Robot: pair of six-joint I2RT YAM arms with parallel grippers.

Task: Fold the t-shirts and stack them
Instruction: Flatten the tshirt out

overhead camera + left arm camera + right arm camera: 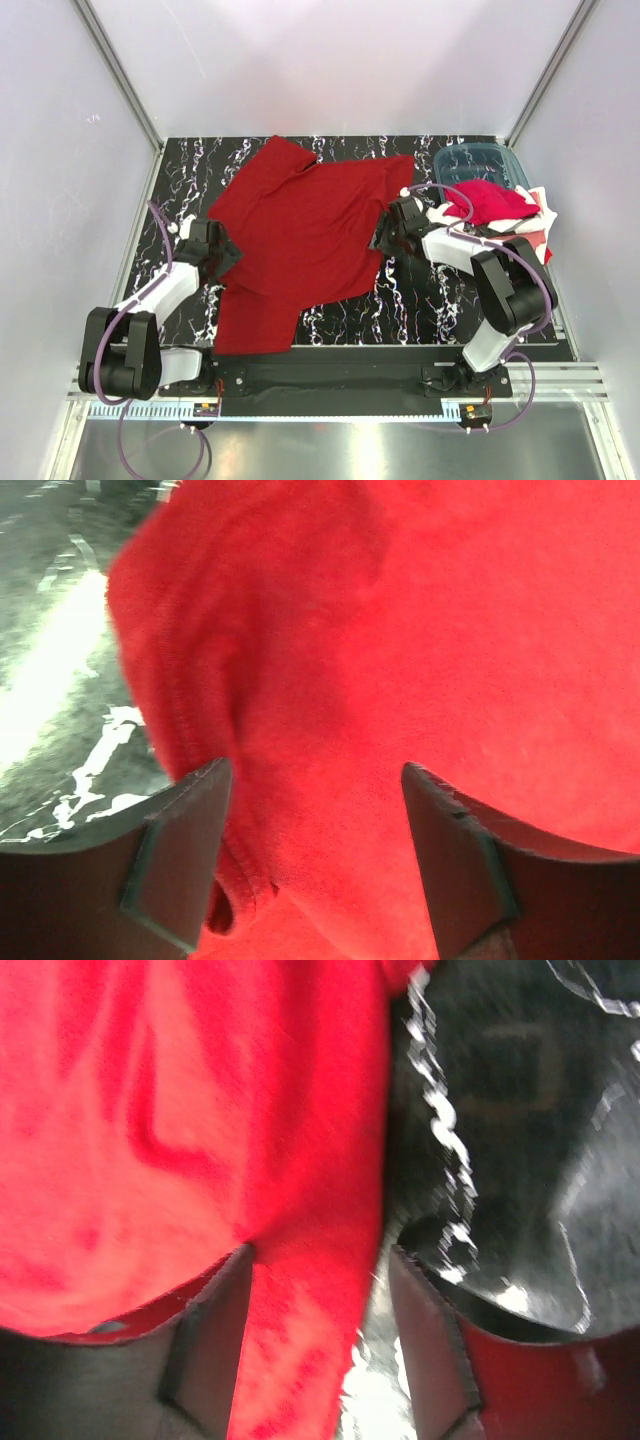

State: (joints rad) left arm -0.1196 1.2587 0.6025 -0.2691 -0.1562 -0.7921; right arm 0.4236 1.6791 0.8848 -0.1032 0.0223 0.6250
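A large deep red t-shirt point(300, 235) lies spread on the black marbled table point(400, 300). My left gripper point(226, 256) is at the shirt's left edge, open, with the shirt's hemmed edge point(330, 730) between its fingers. My right gripper point(380, 238) is at the shirt's right edge, open, with the cloth edge point(310, 1290) between its fingers and bare table beside it. A heap of red, pink and white t-shirts point(500, 210) lies at the right, behind the right arm.
A teal translucent plastic bin point(480, 165) stands at the back right, partly under the shirt heap. White walls close in the table on three sides. The arm bases sit at the near edge.
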